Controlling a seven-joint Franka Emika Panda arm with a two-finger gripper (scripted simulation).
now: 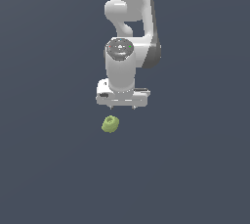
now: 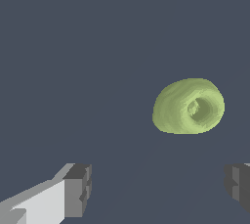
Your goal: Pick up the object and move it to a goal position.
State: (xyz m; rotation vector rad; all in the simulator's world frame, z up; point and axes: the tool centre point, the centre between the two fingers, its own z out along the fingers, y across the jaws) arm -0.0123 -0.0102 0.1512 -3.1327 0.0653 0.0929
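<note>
Arm [image 1: 128,3]: upper links cut off by the exterior view's top edge.
Fingers [image 2: 78,189]: both cropped in the wrist view, tips only.
Hand [image 1: 122,104]: fingertips too small to make out in the exterior view.

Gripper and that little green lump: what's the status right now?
Gripper open, empty. Green lump lies on the floor, untouched, not between the fingers. Nothing in the way.

the small yellow-green lumpy rounded object [image 1: 111,123] lies alone on the flat dark grey-blue surface [image 1: 49,169], apart from the white robot gripper [image 1: 123,106]. in the exterior view it sits just below the gripper and a little toward that view's left. in the wrist view the object [image 2: 188,106] lies clear of both fingertips [image 2: 78,190], not between them.
</note>
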